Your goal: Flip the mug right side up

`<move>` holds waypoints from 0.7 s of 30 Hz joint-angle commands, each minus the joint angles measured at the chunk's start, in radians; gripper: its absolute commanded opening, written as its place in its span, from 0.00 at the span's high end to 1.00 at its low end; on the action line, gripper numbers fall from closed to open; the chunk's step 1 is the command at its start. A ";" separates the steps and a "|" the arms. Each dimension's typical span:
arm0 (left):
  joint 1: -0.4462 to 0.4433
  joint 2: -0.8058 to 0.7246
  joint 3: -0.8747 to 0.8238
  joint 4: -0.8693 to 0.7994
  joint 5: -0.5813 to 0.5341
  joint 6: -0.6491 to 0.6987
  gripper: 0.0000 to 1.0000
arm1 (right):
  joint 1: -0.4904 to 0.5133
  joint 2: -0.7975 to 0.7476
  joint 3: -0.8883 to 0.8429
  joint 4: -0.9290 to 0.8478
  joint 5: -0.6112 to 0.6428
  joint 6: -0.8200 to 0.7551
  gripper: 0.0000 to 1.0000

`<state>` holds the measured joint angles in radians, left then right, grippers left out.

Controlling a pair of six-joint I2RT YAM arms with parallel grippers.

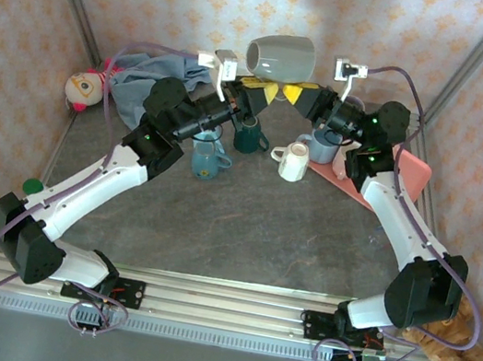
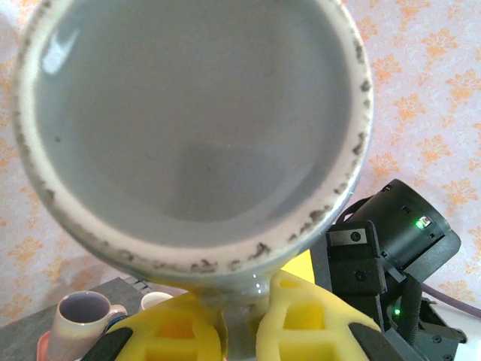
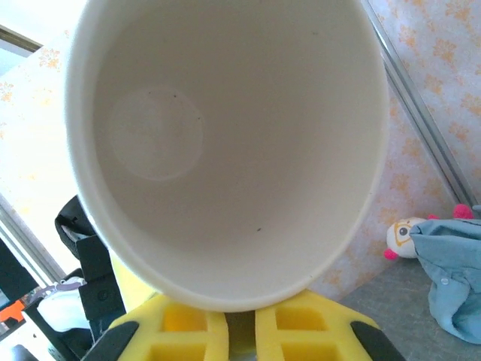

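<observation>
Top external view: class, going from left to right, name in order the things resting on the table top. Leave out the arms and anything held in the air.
doll's head → blue mug → dark green mug → white mug → grey-blue mug → pink tray

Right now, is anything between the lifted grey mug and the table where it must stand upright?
Yes. The grey mug hangs clamped by the left gripper and right gripper; a dark green mug, blue mug and white mug stand on the table roughly below it. Bare table nearer the arms looks free.
</observation>
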<state>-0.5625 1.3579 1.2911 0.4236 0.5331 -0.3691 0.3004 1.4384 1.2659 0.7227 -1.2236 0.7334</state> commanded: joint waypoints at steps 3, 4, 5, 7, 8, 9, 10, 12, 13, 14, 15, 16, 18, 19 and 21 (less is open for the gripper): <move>-0.003 -0.006 -0.018 -0.019 -0.036 0.047 0.81 | 0.010 -0.083 0.024 -0.133 0.055 -0.174 1.00; -0.003 -0.009 -0.017 -0.032 -0.037 0.053 0.75 | 0.010 -0.088 0.028 -0.170 0.069 -0.201 1.00; -0.002 -0.012 -0.016 -0.046 -0.037 0.061 0.70 | 0.011 -0.090 0.032 -0.207 0.082 -0.227 1.00; -0.002 -0.016 -0.016 -0.065 -0.040 0.072 0.62 | 0.010 -0.090 0.048 -0.290 0.108 -0.278 1.00; -0.003 -0.018 -0.018 -0.072 -0.046 0.076 0.60 | 0.010 -0.091 0.058 -0.344 0.124 -0.311 1.00; -0.002 -0.019 -0.018 -0.076 -0.052 0.078 0.58 | 0.010 -0.089 0.064 -0.378 0.139 -0.335 1.00; -0.002 -0.019 -0.020 -0.080 -0.060 0.079 0.57 | 0.010 -0.089 0.066 -0.399 0.154 -0.351 1.00; -0.002 -0.020 -0.025 -0.084 -0.071 0.078 0.55 | 0.008 -0.090 0.059 -0.400 0.175 -0.354 1.00; -0.002 -0.020 -0.026 -0.086 -0.075 0.077 0.54 | 0.006 -0.093 0.055 -0.398 0.187 -0.353 1.00; -0.003 -0.019 -0.027 -0.090 -0.075 0.075 0.53 | 0.004 -0.096 0.050 -0.397 0.201 -0.355 1.00; -0.002 -0.018 -0.029 -0.092 -0.076 0.075 0.52 | 0.001 -0.101 0.044 -0.397 0.214 -0.356 1.00; -0.002 -0.018 -0.032 -0.096 -0.077 0.075 0.50 | -0.003 -0.107 0.036 -0.398 0.230 -0.355 1.00; -0.001 -0.022 -0.043 -0.095 -0.082 0.074 0.47 | -0.013 -0.123 0.019 -0.391 0.253 -0.351 1.00; -0.001 -0.025 -0.051 -0.096 -0.087 0.074 0.46 | -0.021 -0.130 0.011 -0.384 0.256 -0.347 1.00; 0.002 -0.029 -0.060 -0.099 -0.092 0.076 0.45 | -0.033 -0.143 -0.001 -0.382 0.271 -0.338 1.00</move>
<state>-0.5629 1.3567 1.2449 0.3092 0.4618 -0.3122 0.2882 1.3575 1.2694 0.2680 -1.0161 0.4137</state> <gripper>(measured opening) 0.550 0.079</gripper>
